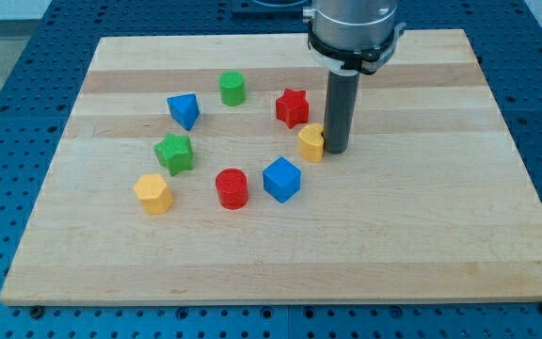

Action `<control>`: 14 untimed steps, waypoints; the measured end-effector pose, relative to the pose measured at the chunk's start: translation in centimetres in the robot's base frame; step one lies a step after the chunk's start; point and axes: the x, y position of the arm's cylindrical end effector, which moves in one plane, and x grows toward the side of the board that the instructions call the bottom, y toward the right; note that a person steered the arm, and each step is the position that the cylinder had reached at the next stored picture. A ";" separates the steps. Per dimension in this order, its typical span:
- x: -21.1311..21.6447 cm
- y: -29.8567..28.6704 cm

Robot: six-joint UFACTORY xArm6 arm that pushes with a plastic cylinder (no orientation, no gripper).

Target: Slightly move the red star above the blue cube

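The red star (292, 107) lies on the wooden board, above and slightly right of the blue cube (281, 179) in the view. A yellow block (310, 143) sits between them, a little to the right. My tip (335, 151) rests on the board touching the yellow block's right side, right of and below the red star, and above and right of the blue cube.
A green cylinder (232, 88) and a blue triangular block (183, 110) lie toward the view's top left. A green star (174, 153), a yellow hexagonal block (152, 193) and a red cylinder (232, 188) lie left of the blue cube. The board (422, 235) rests on a blue perforated table.
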 end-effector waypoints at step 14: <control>-5.9 5.7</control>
